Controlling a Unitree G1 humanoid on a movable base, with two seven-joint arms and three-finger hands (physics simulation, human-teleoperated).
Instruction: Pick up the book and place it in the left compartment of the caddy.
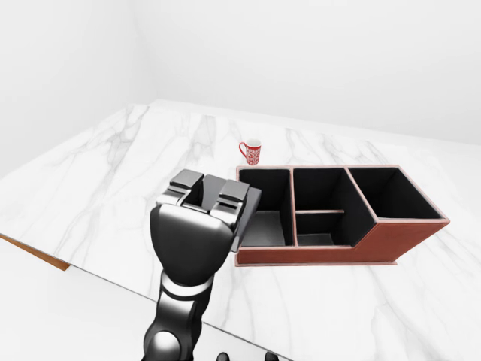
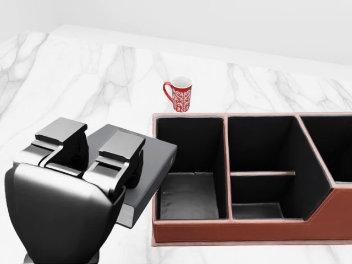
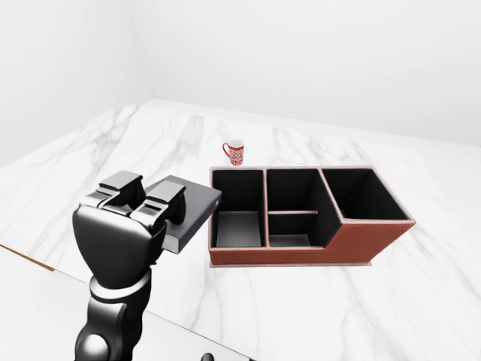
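White marble desk filled the left-eye view, brown caddy on it, red mug just beyond. Head view: left hand clamped on the dark book, its corner overhanging the left compartment. Stiff, flat, probably light; gripping one edge suits it. Right-eye view: right hand unseen.
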